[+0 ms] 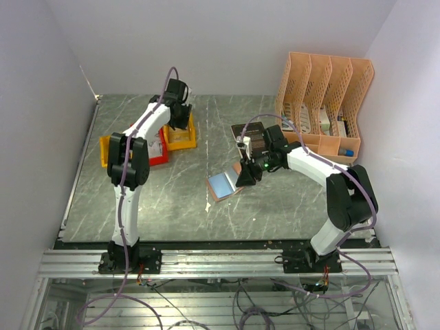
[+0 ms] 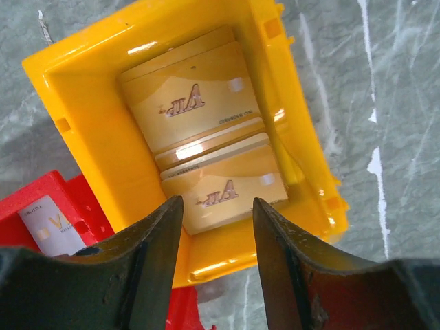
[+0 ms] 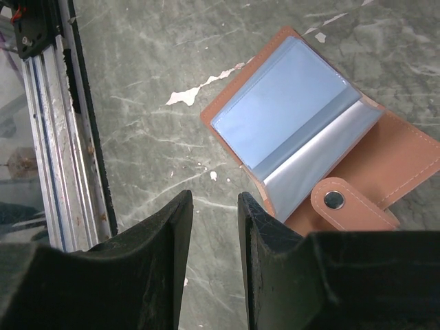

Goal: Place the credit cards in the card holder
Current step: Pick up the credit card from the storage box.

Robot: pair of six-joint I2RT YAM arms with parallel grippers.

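Note:
The tan card holder (image 1: 223, 184) lies open on the table; in the right wrist view its snap tab (image 3: 337, 201) is at the right. A light blue card (image 3: 278, 110) sits in its clear sleeve, and a silvery sleeve (image 3: 316, 161) stands half lifted. My right gripper (image 3: 214, 196) is open and empty, at the right edge of the holder; it also shows in the top view (image 1: 244, 175). My left gripper (image 2: 216, 203) is open and empty above the near edge of a yellow bin (image 2: 82, 89), which holds two orange-gold cards (image 2: 185, 96). A pale card (image 2: 48, 223) lies in the red bin (image 2: 41, 196).
A black book (image 1: 249, 132) lies behind the right gripper. A tall peach-orange file rack (image 1: 323, 103) stands at the back right. The red bin (image 1: 157, 148) and another yellow bin (image 1: 105, 150) sit at the left. A metal rail (image 3: 48, 124) runs along the table's near edge.

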